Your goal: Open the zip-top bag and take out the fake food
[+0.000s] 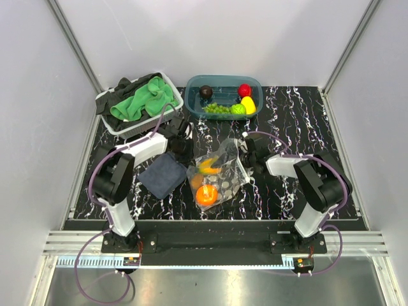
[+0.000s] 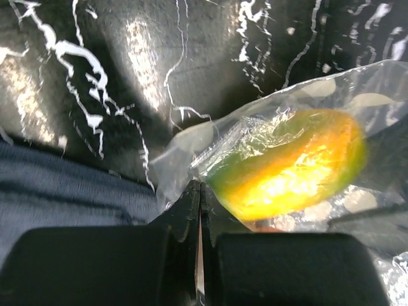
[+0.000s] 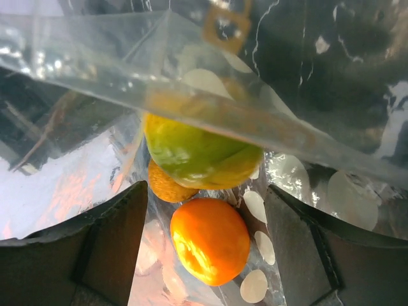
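Note:
The zip-top bag (image 1: 220, 171) lies on the mat's middle, clear with white dots. Inside it are fake food pieces: an orange (image 1: 206, 194) and a yellow-green fruit (image 1: 209, 167). My left gripper (image 1: 182, 150) is shut on the bag's left edge; in the left wrist view the gripper (image 2: 199, 189) pinches thin plastic (image 2: 185, 143) beside the yellow-green fruit (image 2: 293, 166). My right gripper (image 1: 250, 153) is at the bag's right end and open. In the right wrist view the gripper (image 3: 204, 191) straddles the orange (image 3: 210, 241), below the green fruit (image 3: 197, 156) and the zip strip (image 3: 191, 105). Whether its fingers are inside the bag I cannot tell.
A teal tub (image 1: 191, 86) at the back holds loose fruit: a red piece (image 1: 244, 90), a yellow one (image 1: 248, 104), grapes (image 1: 217, 108), a dark piece (image 1: 205, 92). A white basket (image 1: 105, 118) with green cloth (image 1: 141, 100) stands back left. A dark blue cloth (image 1: 162, 175) lies left of the bag.

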